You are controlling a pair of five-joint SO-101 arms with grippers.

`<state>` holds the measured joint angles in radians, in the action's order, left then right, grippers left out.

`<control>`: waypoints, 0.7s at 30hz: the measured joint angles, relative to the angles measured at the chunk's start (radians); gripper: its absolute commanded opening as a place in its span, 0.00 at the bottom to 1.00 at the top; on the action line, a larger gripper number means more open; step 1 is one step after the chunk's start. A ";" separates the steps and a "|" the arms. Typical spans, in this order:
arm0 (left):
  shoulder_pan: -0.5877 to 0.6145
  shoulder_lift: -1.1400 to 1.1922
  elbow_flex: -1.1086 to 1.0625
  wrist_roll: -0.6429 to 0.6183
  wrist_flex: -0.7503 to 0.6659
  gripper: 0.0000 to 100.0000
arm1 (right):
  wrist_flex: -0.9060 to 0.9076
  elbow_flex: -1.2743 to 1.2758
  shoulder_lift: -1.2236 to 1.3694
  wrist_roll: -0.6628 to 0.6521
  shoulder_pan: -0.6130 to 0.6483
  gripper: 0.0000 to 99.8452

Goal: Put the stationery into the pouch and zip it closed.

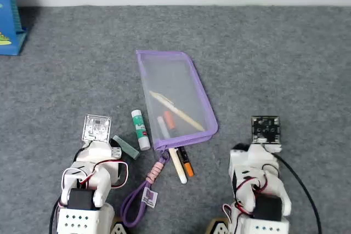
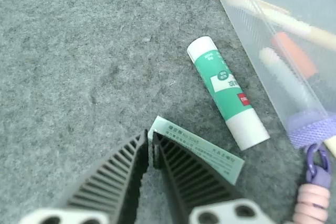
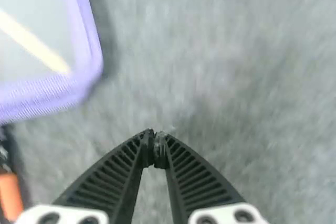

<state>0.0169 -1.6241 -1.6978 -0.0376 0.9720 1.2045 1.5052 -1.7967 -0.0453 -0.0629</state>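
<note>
The grey mat [image 1: 274, 53] gives you open room on every side. The widest bare stretches are to the right of the pouch and beyond its far end, and the only object near an edge is a blue box [image 1: 10, 20] in the far left corner, well apart from the work.

The pouch [image 1: 175, 89] lies flat between the two arms, closed end away from you and mouth end toward the arm bases. I take that as a sensible lie, because things can be slid in lengthwise from your side. A long pencil [image 1: 175, 110] rests fully inside.

Your left gripper [image 2: 152, 142] has its jaws pressed together with nothing between them, the tips at the corner of the eraser [image 2: 202, 150]. Your right gripper [image 3: 155, 148] is likewise closed and empty over bare mat, just off the pouch's near corner. You'll need to spread either one before it can take anything.

The purple strap [image 1: 137, 201] loops back from the zip end toward the left arm base, so mind it when that arm sweeps.

The glue stick [image 1: 140, 129] lies outside, just beside the pouch's left edge and roughly parallel to it. A white pen [image 1: 177, 165] and an orange marker [image 1: 186, 164] poke out of the mouth, half in. In my judgement they'll block the zip until you push them home.

The eraser, the smallest item, sits between the glue stick and the left arm, with clear mat on its far side
</note>
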 measured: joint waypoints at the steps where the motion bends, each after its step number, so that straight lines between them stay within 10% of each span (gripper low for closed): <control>1: 0.000 0.000 0.000 0.000 0.000 0.01 | -0.002 -0.035 0.002 0.011 0.000 0.01; 21: 0.000 0.000 0.000 0.000 0.000 0.01 | 0.180 -0.315 0.206 0.209 0.315 0.01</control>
<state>0.0169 -1.6241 -1.6978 -0.0376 0.9720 1.3840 1.1907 -1.5911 0.1634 0.2516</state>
